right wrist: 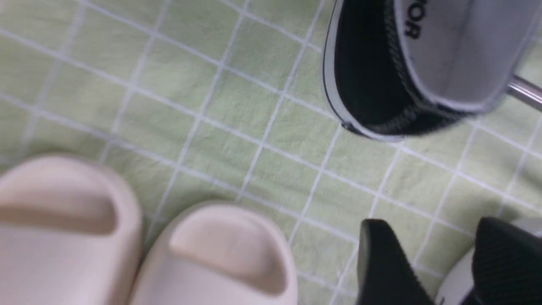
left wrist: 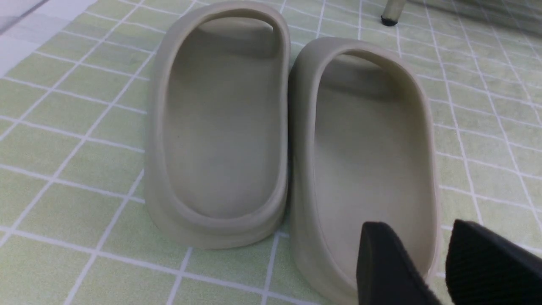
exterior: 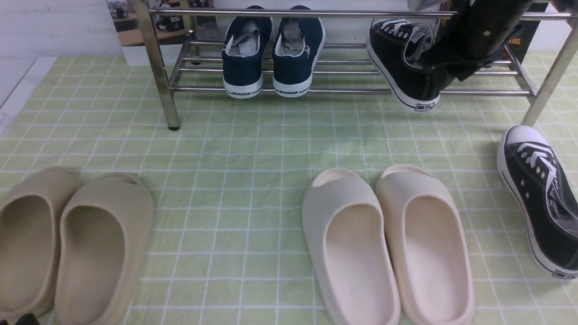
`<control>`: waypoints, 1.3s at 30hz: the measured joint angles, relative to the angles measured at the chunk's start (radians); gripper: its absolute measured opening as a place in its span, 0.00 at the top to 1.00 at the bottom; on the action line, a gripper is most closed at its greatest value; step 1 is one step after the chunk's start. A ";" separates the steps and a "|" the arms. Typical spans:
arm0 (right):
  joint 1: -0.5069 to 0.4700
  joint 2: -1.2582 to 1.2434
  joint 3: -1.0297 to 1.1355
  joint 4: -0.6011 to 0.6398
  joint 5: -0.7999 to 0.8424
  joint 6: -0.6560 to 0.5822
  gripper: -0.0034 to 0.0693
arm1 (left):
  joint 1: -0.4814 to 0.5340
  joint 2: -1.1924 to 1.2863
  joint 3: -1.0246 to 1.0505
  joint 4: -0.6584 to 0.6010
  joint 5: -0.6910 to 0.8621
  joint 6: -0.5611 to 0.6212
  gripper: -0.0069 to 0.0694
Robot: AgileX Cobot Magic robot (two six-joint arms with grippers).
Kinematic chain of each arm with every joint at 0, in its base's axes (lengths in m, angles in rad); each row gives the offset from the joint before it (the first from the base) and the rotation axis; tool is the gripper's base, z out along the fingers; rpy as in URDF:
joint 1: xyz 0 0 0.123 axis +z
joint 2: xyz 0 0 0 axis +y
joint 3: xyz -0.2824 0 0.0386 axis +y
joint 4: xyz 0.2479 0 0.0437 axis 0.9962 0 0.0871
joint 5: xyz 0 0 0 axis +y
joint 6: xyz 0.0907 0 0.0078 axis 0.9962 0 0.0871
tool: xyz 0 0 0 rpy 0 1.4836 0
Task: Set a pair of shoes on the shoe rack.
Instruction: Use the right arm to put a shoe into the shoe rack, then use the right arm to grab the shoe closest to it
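1. The right claw [exterior: 445, 72], dark and blurred, overlaps the heel end of the black rack sneaker [exterior: 399, 58]; contact is unclear.
2. That sneaker lies slanted on the chrome rack [exterior: 156, 58], toe left of the claw and farther back, heel jutting past the front rod.
3. Well left of the claw, also on the rack, sit two navy sneakers, the left one [exterior: 244, 67] and its mate [exterior: 293, 67], "WARRIOR" heels forward.
4. Right of the claw and nearer the camera, the black floor sneaker [exterior: 539, 198] rests on green checked cloth [exterior: 226, 149].
5. Nearer than the claw: cream slippers [exterior: 356, 243]; farther left, beige slippers [exterior: 104, 243].
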 joint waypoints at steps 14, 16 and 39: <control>0.000 -0.502 0.797 -0.119 -0.029 0.199 0.46 | 0.000 0.000 0.000 0.000 0.000 0.000 0.60; 0.000 -0.510 0.881 -0.171 -0.087 0.250 0.46 | 0.000 0.000 0.000 0.000 0.000 0.000 0.60; 0.001 -0.263 1.077 -0.382 -0.415 0.452 0.86 | 0.000 0.000 0.000 0.000 0.000 0.000 0.60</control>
